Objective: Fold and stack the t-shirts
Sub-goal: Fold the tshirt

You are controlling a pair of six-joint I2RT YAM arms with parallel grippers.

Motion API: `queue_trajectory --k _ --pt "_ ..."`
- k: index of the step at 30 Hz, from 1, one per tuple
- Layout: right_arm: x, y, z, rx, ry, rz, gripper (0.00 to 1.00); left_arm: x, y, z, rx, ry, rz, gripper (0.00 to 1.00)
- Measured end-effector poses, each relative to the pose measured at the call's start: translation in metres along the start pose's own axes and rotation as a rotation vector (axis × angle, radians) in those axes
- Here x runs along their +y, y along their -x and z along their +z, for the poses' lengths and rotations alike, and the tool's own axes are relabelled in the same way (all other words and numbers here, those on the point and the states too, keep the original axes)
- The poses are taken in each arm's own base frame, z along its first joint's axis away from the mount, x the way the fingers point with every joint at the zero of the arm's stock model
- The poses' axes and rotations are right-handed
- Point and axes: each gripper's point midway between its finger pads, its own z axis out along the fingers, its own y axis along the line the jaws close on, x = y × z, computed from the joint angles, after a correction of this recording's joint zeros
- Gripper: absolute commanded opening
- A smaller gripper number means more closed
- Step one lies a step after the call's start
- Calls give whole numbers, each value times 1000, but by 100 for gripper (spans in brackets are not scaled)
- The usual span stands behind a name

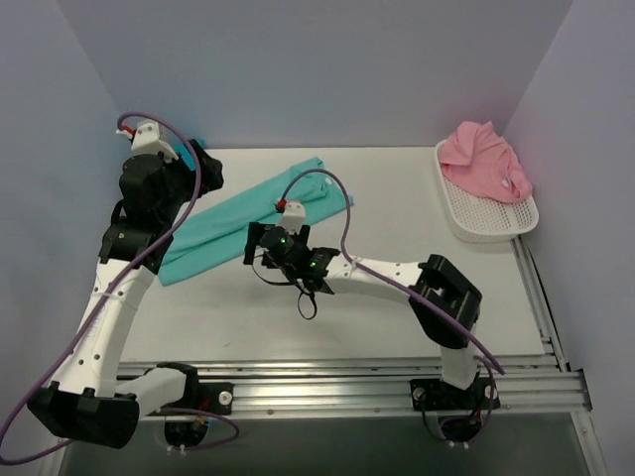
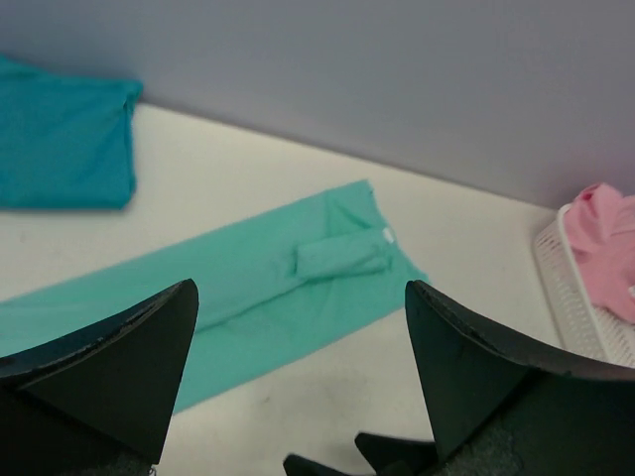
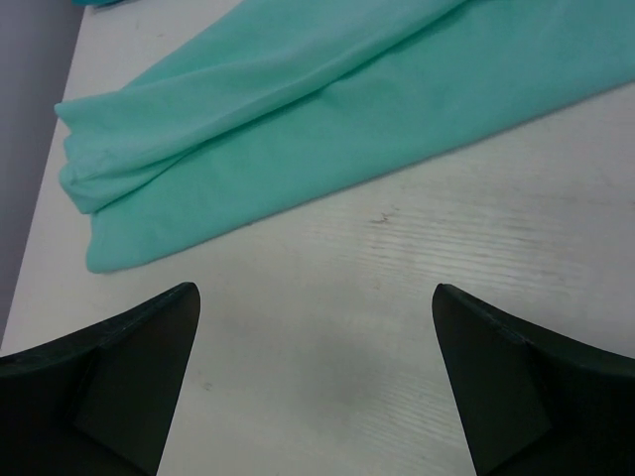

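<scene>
We hold the left gripper [image 2: 300, 286] and right gripper [image 3: 316, 288] wide open, empty, the green shirt [image 3: 298, 119] (a lengthwise strip) just ahead, likely for cross-folding.

A white table [image 1: 397, 188] with faint grain sits boxed in by plain lavender-grey walls: a back wall [image 1: 317, 69], a left wall [image 1: 50, 149] and a right wall [image 1: 595, 149]. Aluminium rails [image 1: 327, 389] line its near edge. The light is soft and even.
</scene>
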Motion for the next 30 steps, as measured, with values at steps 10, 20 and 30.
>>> queue_trajectory --k 10,20,30 --pt "66 -53 66 143 186 34 100 25 -21 -40 54 106 -18 94" --pt "95 -90 109 205 258 127 100 26 -35 -46 105 132 -14 94" --pt "115 -88 126 191 297 188 99 22 -33 -57 95 126 -9 94"
